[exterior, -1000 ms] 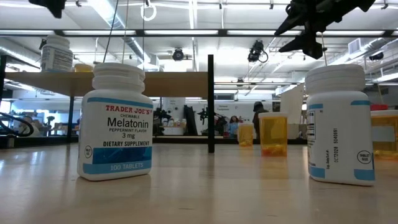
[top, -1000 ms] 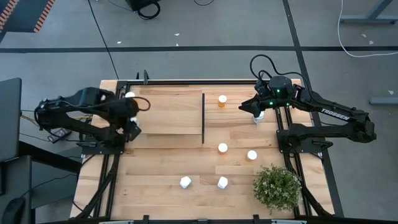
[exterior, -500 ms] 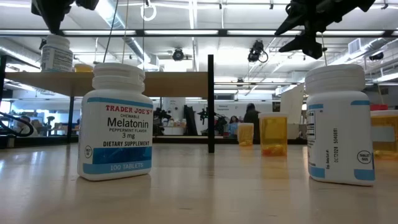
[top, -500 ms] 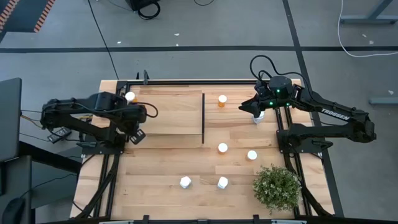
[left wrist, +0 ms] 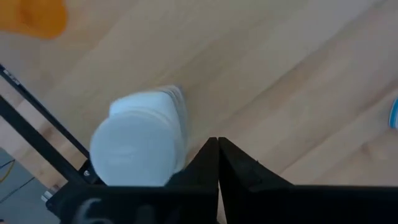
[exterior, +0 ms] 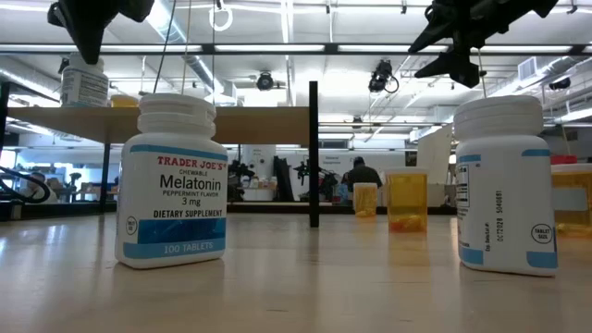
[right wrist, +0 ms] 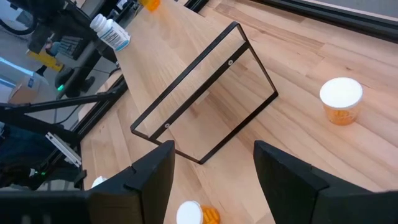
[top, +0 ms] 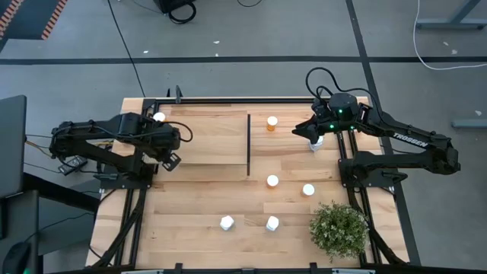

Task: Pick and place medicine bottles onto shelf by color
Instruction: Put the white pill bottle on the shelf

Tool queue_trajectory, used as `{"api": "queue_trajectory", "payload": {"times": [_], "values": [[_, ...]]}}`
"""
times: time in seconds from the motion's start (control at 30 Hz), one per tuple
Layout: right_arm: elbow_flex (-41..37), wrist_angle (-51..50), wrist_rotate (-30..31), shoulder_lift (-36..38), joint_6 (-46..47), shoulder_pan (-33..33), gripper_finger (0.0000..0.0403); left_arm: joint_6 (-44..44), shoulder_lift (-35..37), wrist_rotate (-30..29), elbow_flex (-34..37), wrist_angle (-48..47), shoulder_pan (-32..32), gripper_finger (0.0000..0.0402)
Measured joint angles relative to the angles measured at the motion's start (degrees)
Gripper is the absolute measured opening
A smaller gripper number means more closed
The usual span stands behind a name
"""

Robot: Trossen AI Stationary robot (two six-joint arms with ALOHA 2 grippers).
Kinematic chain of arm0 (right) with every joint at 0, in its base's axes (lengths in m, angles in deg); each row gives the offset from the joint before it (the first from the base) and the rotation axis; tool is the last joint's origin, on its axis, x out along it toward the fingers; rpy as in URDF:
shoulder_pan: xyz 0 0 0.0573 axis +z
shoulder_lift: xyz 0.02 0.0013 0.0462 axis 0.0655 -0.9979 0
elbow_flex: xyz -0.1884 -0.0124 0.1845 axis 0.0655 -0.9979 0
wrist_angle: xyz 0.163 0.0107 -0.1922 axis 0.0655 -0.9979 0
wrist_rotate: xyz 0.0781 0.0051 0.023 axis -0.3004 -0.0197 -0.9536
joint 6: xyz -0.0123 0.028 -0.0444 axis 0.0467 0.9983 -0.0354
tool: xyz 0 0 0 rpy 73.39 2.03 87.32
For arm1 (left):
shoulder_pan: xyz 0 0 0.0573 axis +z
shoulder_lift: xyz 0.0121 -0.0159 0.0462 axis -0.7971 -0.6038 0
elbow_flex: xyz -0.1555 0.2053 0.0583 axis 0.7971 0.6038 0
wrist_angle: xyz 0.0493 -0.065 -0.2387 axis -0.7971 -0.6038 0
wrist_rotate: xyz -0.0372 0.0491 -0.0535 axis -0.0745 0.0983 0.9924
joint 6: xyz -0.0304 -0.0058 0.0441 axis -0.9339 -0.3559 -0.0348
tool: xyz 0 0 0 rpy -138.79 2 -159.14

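The pale plank worktop (top: 190,228) in a black frame fills the middle of the high view, and the raised light-wood shelf (top: 205,141) lies across its upper left part, with a thin black upright divider (top: 248,144) running down its right edge. A bushy green potted plant (top: 338,230) stands at the worktop's lower right corner. The left arm reaches in from the left of the frame, and its left pincer (top: 169,158) hangs over the shelf's left end with the fingers drawn together into a narrow point, holding nothing; in the left wrist view a white-capped pale bottle (left wrist: 140,146) stands just beside those fingertips on the shelf wood. From above an orange bottle shows as a small white cap at the shelf's upper left corner, above the pincer. The right arm comes in from the right, and its right pincer (top: 310,132) hovers near the upper right of the worktop with fingers spread wide and empty, directly over another white cap. An orange bottle with a white cap (top: 272,122) stands just right of the divider near the top, apart from that pincer. In the low view a white Melatonin bottle with a blue band (exterior: 173,180) stands at left foreground and a second white bottle (exterior: 505,185) at right.
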Motion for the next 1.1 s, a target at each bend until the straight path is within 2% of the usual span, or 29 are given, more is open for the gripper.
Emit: {"api": "queue_trajectory", "payload": {"times": [0.2,0.37,0.6,1.1], "values": [[0.0,0.0,0.0,0.0,0.7,0.0,0.0225,-0.6,0.0,-0.6,0.0,0.0,2.3,0.0015],[0.0,0.0,-0.1,0.0,0.8,0.0,0.0225,-1.9,0.0,-0.7,0.0,0.0,3.6,0.0004],[0.0,0.0,-0.8,0.0,0.9,0.0,0.0225,-2.6,0.0,-1.0,0.0,0.0,3.7,0.0013],[0.0,0.0,-2.0,0.0,0.9,0.0,0.0225,-4.8,0.0,-3.0,0.0,0.0,3.8,0.0004]]}}
